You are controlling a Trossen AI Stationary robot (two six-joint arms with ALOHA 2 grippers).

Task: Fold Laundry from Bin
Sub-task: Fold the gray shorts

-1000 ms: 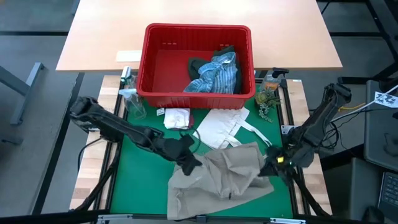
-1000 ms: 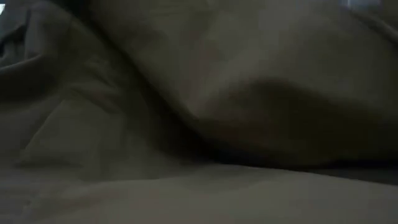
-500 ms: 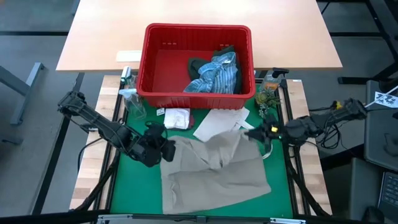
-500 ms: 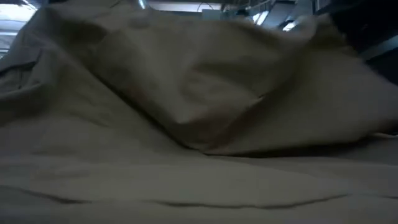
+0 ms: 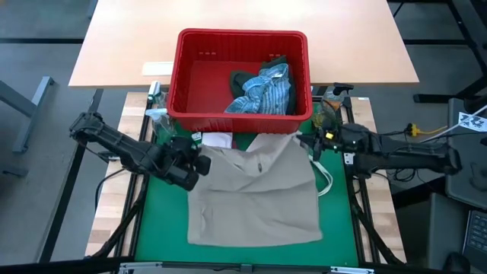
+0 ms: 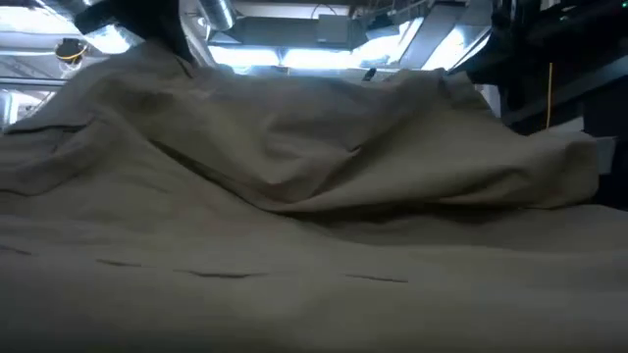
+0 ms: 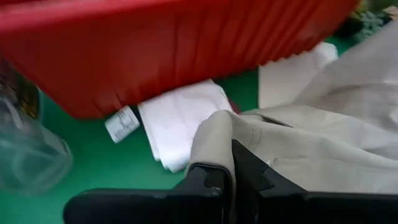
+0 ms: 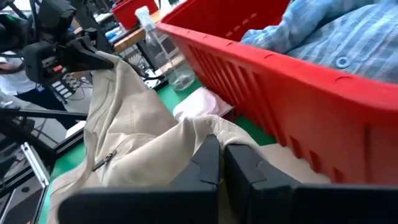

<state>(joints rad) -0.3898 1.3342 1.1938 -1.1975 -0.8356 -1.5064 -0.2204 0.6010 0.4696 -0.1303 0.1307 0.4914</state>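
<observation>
Tan garment [image 5: 255, 194] now lies spread over the green mat [image 5: 163, 213], roughly rectangular, its far edge just beside the near wall of the bin [image 5: 242, 36]. A second ago it was a crumpled heap low on the mat, with both grippers close together over it. Since then the arms have pulled apart and toward the bin, drawing the cloth out flat.

Left gripper [image 5: 196, 161]: clamped shut on the garment's far-left corner; the left wrist view shows a fold of tan cloth pinched between the fingers [image 7: 211, 177].

Right gripper [image 5: 308, 144]: likewise closed on the far-right corner, just beside the bin; the right wrist view shows cloth gathered at the fingers [image 8: 208, 162].

The far edge is held well raised between the two grips. In the low view it slopes up as a ridge, with wrinkles below.

Other laundry: striped shirt [image 5: 265, 90] and a dark green piece [image 5: 242, 78] are in the bin. A white cloth [image 5: 218, 140] lies on the mat against the bin, partly under the tan edge. The tote that lay in plain view is now mostly covered, with only a loop [image 5: 326, 183] showing at the garment's right side.

Judgement: the spreading step looks nearly done. The garment is flat enough to start folding once the far edge is laid down. The tote and white cloth beneath could snag or lump the fold.
</observation>
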